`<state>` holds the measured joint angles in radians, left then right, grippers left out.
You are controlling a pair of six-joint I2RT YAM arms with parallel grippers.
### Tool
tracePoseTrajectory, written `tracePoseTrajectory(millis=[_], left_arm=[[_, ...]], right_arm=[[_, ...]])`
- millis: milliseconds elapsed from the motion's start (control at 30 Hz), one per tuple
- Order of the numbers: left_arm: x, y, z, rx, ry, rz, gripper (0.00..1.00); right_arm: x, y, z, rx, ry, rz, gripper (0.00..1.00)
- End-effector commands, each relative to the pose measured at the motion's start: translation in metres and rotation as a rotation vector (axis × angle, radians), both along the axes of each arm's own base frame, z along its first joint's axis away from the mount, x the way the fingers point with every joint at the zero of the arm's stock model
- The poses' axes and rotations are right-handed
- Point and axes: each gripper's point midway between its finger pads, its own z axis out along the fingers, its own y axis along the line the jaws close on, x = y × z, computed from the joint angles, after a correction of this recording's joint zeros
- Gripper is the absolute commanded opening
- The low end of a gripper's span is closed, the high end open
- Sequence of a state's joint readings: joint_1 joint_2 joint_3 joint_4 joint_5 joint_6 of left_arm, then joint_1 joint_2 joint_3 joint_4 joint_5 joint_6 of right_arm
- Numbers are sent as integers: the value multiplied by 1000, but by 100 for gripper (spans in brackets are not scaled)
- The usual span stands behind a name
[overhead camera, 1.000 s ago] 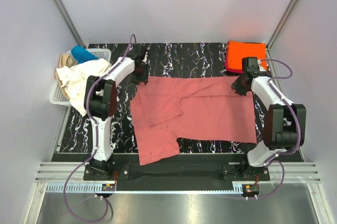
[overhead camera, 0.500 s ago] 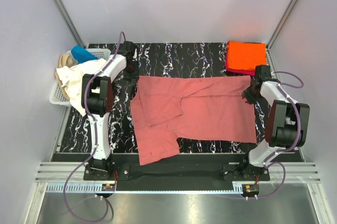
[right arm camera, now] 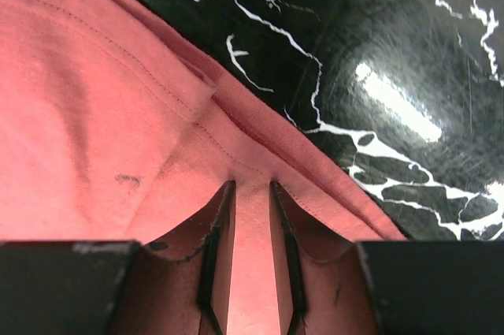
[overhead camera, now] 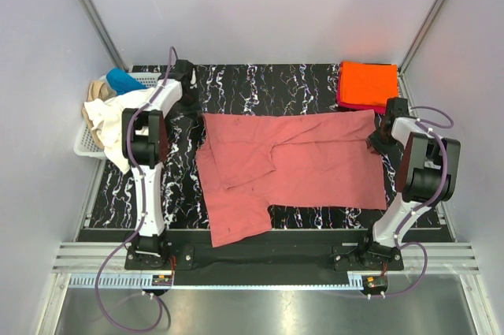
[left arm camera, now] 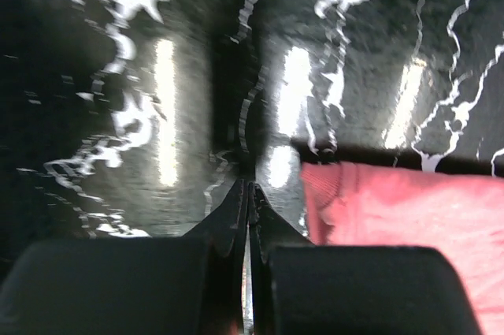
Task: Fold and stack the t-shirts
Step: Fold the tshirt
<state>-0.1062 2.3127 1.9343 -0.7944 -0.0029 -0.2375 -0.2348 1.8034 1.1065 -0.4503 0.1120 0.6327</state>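
- Pink t-shirt lies spread out in the middle of the black, white-veined surface. One sleeve is folded over its body, and the other sleeve points toward the near edge.
- The left end effector is at the far left, over bare surface. Its two fingers are pressed together with nothing between them. The pink t-shirt's corner is just beside it.
- The right end effector is at the shirt's right edge. Its fingers are slightly open over a bit of the pink cloth near the hem.
- An orange t-shirt, folded square, sits on a magenta t-shirt in the far right corner.
- A white basket stands at the left. A cream-white t-shirt hangs over its side. A tan t-shirt and a blue t-shirt lie inside it.
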Motion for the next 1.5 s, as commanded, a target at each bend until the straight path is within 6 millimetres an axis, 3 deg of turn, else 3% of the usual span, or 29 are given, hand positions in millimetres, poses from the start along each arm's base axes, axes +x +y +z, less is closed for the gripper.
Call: tracePoseTrajectory(millis=[0,133,233,333,400,467,533,767,1167,1300,1400,1433,1467], left_arm=[[21,-7,31,-46,-90,5,0],[22,-14,57,-87,-134,-7,0],[15,-19,81,-93,-169,-15,7],[9,-36,108,-101,-218,-58,8],[1,-65,119,-159,-233,-120,9],[-3,-86,116,-180,-229,-168,10],[-2,-93,103,-173,-205,-188,10],[5,-74,46,-108,-106,-135,11],[0,-60,-1,-48,-12,-98,13],[0,-59,-4,-40,-10,-100,13],[1,-57,-4,-33,-13,-101,13],[2,-57,-5,-27,-14,-103,13],[2,-55,-6,-21,-12,-100,13]], right_arm=[[13,-15,4,-75,-19,39,31],[21,-7,29,-40,-76,78,32],[18,-8,48,-45,-106,29,34],[22,-11,56,-31,-120,-40,38],[31,-12,54,-9,-122,-82,39],[38,-14,56,-6,-129,-107,38],[44,-18,53,-6,-130,-146,38],[53,-24,47,-5,-114,-194,38],[54,-32,28,-31,-63,-230,39],[57,-34,18,-34,-42,-224,38],[56,-36,14,-40,-33,-225,32],[55,-37,14,-46,-33,-231,26],[54,-38,16,-52,-37,-238,11]])
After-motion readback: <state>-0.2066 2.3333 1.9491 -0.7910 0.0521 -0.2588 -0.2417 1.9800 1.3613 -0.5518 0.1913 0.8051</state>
